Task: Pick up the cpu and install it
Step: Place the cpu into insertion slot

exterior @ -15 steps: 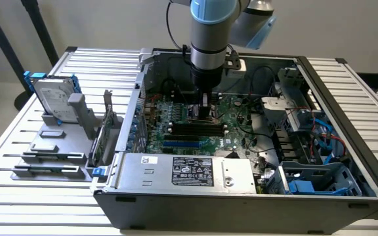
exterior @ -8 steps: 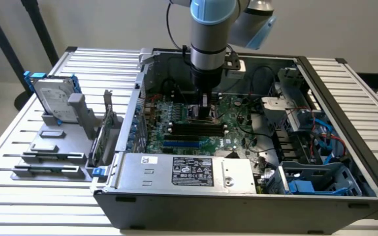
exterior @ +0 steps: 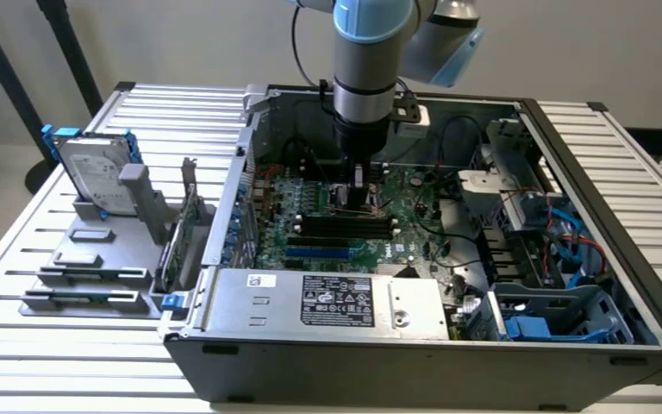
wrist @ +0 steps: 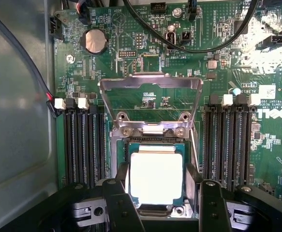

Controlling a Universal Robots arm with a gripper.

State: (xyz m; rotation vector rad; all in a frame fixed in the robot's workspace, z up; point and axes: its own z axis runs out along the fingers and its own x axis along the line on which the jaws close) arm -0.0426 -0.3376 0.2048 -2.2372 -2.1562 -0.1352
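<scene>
A slatted table [exterior: 55, 345] carries an open computer case [exterior: 423, 362], and the socket [wrist: 150, 129] on the green motherboard [wrist: 131, 29] lies near the middle of that case. Well away from the socket, outside the case on the exterior view's left, a hard drive [exterior: 96, 168] stands in a blue frame.

The arm [exterior: 365, 60] comes almost straight down over the socket with its last link near vertical, so the gripper [exterior: 358, 194] points down at the board. Banks of memory slots [wrist: 80, 145] flank the socket on two sides. The socket's metal load plate [wrist: 150, 82] stands swung open, leaving the socket uncovered.

The cpu [wrist: 156, 176] lies flat with its shiny lid facing up, directly over the socket and inside the socket's frame. Its edges run parallel to the socket's edges. It is close to square, so no long axis matters, and from these views I cannot tell whether it is fully seated or just above the contacts.

The cpu sits right between the fingertips [wrist: 123, 175], one on each of two opposite sides but not touching its rim. I judge the gripper to be open around the cpu, not grasping it by those edges. There is no sideways offset between the cpu and the socket; what remains between them is only the vertical line straight down from the wrist
</scene>
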